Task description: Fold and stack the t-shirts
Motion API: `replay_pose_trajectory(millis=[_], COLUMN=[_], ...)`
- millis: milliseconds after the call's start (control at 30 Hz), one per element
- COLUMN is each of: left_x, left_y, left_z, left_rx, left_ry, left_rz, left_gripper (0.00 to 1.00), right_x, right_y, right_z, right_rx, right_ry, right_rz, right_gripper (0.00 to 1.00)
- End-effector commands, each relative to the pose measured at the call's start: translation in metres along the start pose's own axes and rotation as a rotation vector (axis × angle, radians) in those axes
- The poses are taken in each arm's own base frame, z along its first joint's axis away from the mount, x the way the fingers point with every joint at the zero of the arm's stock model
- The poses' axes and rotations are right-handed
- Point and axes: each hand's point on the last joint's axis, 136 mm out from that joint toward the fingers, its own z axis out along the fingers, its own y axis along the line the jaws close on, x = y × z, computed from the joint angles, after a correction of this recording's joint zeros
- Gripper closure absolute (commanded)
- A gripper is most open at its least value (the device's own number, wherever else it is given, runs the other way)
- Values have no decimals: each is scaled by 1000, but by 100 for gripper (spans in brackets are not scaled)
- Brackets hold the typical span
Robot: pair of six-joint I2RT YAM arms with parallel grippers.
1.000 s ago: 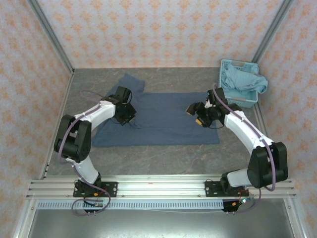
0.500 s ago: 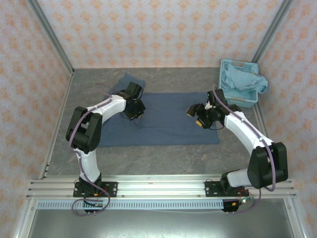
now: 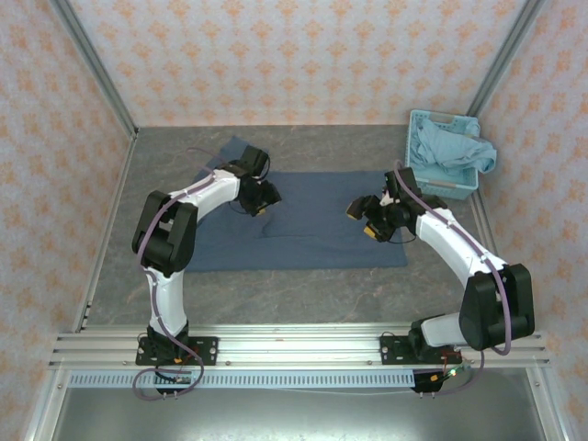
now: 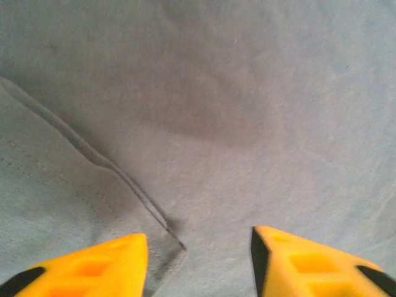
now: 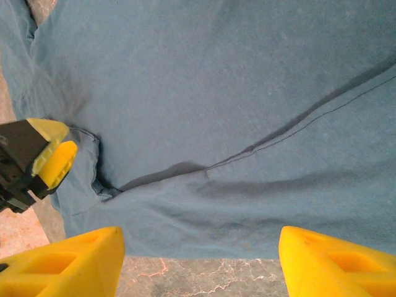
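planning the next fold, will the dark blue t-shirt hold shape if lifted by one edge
Probably floppy: the dark blue t-shirt lies flat on the table, its folded layer draping in soft creases. Likely light; the cloth looks thin. Pushed, it would probably bunch, as its rumpled corner suggests.

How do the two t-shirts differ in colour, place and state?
The dark slate-blue t-shirt lies spread flat on the table; the aqua t-shirt sits crumpled in the basket. The dark slate-blue t-shirt shows a folded layer's edge; the aqua t-shirt is bunched, spilling over the basket's rim. Both are plain blue cloth.
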Motion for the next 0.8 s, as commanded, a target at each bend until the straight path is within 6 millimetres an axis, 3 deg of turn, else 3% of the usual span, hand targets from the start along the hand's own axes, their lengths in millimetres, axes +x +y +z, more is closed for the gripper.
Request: replay_pose_trajectory(millis=[0,167,233,500,767], left_x=[-29,-59,-67,-95,-99], left_y=[20,69,84,98,110], left_z=[-33,-48,-40,-29,-15], left_rx=[-36,-101,-135,-187,-261], left_ry=[-91,-112,-92,-116,-100], left_rz=[-15,-131,-163,-249,-278], left_gripper=[49,51,54,59,66], right_x=[0,-1,-2,-3,-4], right_y=[-4,14,22,22,20], right_z=[-4,-6,-9,-7,-2], right_rx=[9,-57,-77,-71,-60], right_ry=[-15,-7,-7,2,6], right_rz=[6,-29,-47,-40,-32], right_gripper=[33,33,33,34,34])
